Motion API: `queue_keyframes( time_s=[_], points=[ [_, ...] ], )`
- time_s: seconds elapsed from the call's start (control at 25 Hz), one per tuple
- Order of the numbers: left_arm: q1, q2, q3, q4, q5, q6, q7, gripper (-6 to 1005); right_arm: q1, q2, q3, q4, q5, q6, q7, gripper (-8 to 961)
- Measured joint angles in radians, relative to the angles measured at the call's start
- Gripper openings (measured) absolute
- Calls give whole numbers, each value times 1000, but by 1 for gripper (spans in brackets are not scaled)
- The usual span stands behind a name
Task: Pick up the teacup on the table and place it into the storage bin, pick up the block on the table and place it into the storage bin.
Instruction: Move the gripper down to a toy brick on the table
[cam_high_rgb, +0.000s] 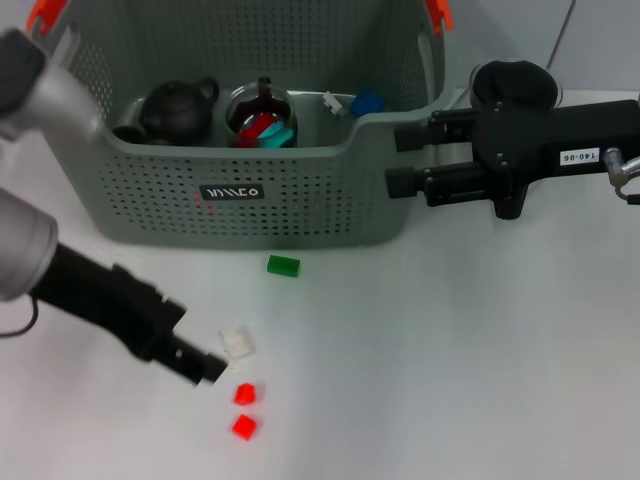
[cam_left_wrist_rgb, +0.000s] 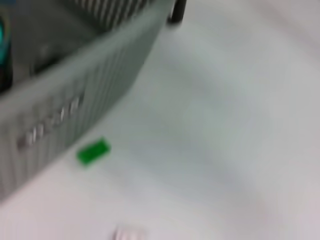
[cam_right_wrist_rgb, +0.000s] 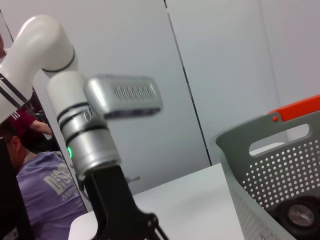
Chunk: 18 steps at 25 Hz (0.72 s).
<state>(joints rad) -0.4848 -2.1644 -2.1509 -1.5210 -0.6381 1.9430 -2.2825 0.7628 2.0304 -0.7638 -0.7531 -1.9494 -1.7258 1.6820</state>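
The grey perforated storage bin (cam_high_rgb: 150, 200) stands at the back centre. It holds a dark teapot (cam_high_rgb: 178, 110), a glass pitcher (cam_high_rgb: 260, 115) with coloured blocks, and a blue block (cam_high_rgb: 367, 102). No teacup shows on the table. A green block (cam_high_rgb: 283, 265) lies in front of the bin, and it also shows in the left wrist view (cam_left_wrist_rgb: 93, 151). A white block (cam_high_rgb: 237, 342) and two red blocks (cam_high_rgb: 244, 393) lie nearer me. My left gripper (cam_high_rgb: 208, 366) is low over the table, just left of the white block. My right gripper (cam_high_rgb: 397, 158) is open and empty beside the bin's right wall.
The bin's wall (cam_left_wrist_rgb: 75, 95) fills one side of the left wrist view, with the white block (cam_left_wrist_rgb: 129, 233) at the edge. The right wrist view shows the bin's corner with an orange-red handle tip (cam_right_wrist_rgb: 297, 107), my left arm (cam_right_wrist_rgb: 95, 130) and a person in purple (cam_right_wrist_rgb: 35, 185) behind.
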Motion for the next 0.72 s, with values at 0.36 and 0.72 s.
queue_keyframes(
  time_s=[0.36,0.72],
  points=[
    [23,-5,190,26,115,-115,11,946,4,14,-2,0,0,25,-21,778],
    [24,-6,259,101,144,-299,102,939,1,16,1,1,0,17,-16,778]
  ],
)
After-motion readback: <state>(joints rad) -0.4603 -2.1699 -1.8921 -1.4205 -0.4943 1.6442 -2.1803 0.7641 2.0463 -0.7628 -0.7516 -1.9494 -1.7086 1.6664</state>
